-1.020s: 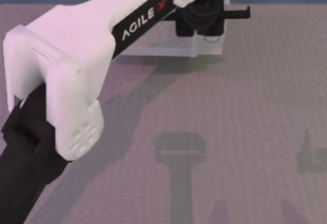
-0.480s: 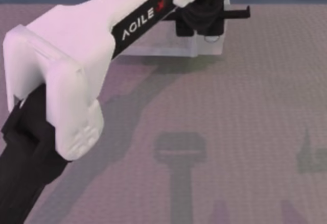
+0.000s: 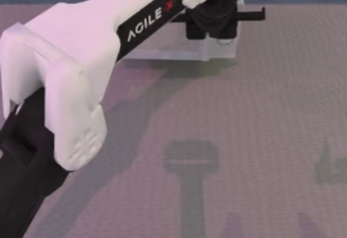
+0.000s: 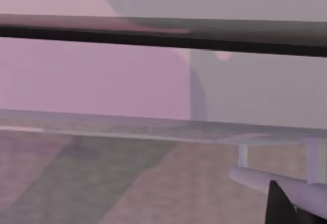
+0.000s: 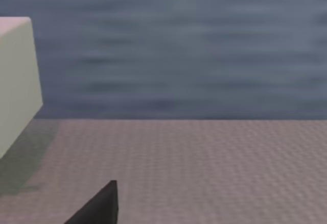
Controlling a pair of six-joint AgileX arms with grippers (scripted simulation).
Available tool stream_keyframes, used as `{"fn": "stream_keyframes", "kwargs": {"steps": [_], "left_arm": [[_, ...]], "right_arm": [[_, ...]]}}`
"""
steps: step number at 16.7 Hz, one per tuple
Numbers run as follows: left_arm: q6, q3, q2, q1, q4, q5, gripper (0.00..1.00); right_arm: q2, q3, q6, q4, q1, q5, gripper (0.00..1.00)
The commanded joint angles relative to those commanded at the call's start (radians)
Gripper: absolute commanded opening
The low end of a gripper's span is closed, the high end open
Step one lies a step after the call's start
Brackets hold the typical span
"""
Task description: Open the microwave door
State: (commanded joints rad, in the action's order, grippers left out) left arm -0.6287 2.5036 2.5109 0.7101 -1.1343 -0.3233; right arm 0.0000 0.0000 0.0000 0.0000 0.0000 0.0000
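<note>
The white microwave stands at the table's far edge in the top view, mostly hidden under my left arm. My left gripper sits at its front right corner, just above a round grey knob. The left wrist view looks along the microwave door, whose slim pale handle runs on two short posts. A dark tip of my left gripper overlaps that handle. My right gripper shows only as one dark tip low over the table, with the microwave's white side off to one side.
The speckled table carries only the arms' shadows near the front. A blue-grey wall lies behind the table's far edge. My left arm's big white link covers the top view's left side.
My left arm's white link has drifted slightly to the left and down in the top view. Its gripper has stayed at the microwave's front, and the microwave looks unmoved.
</note>
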Motion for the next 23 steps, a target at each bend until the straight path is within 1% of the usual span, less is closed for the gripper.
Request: {"fn": "stream_keyframes", "kwargs": {"steps": [4, 23], "left_arm": [[0.019, -0.072, -0.038, -0.006, 0.034, 0.004, 0.0], [0.02, -0.075, -0.039, -0.007, 0.035, 0.004, 0.0]], "right_arm": [[0.0, 0.0, 0.0, 0.0, 0.0, 0.0, 1.0], [0.0, 0.0, 0.0, 0.0, 0.0, 0.0, 1.0]]}}
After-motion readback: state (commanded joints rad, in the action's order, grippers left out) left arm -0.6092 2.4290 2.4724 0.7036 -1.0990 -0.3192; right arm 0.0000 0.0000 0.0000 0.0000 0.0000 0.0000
